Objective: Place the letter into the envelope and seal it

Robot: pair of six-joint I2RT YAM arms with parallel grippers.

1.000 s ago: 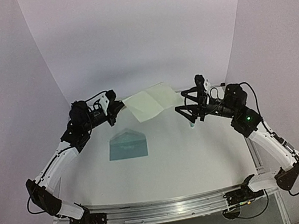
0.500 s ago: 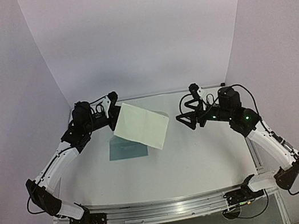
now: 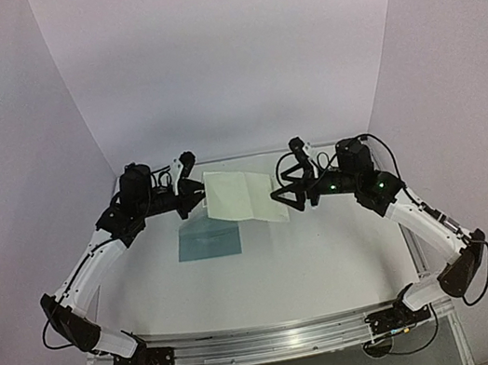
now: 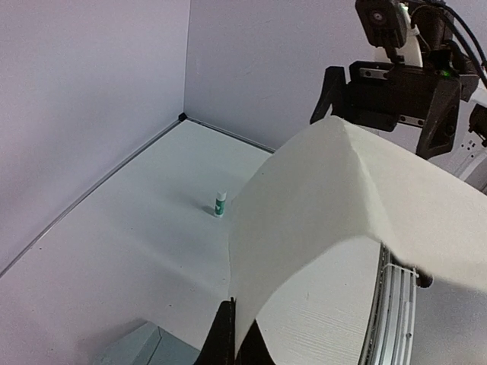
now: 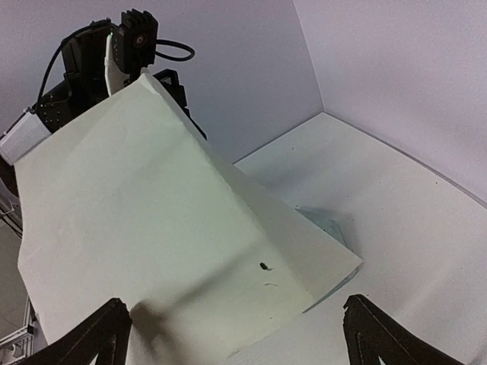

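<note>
The letter (image 3: pixel 244 195) shows its plain cream back and hangs in the air between the two grippers, bent along a fold. My left gripper (image 3: pixel 199 195) is shut on its left edge; in the left wrist view the closed jaws (image 4: pixel 232 334) pinch the sheet (image 4: pixel 327 205) at the bottom. My right gripper (image 3: pixel 283 191) is open wide at the letter's right edge, and in the right wrist view (image 5: pixel 234 304) the sheet (image 5: pixel 152 220) lies between the spread fingers, which do not touch it. The teal envelope (image 3: pixel 209 240) lies flat on the table below the letter, partly hidden by it.
A small green-and-white glue stick (image 4: pixel 220 204) stands on the table towards the back corner. White walls close in the back and both sides. A corner of the envelope (image 5: pixel 323 220) peeks out beyond the letter in the right wrist view.
The letter swung down over the envelope, then rose again in the left gripper. My right arm moved left, bringing its open gripper up to the letter's right edge.
</note>
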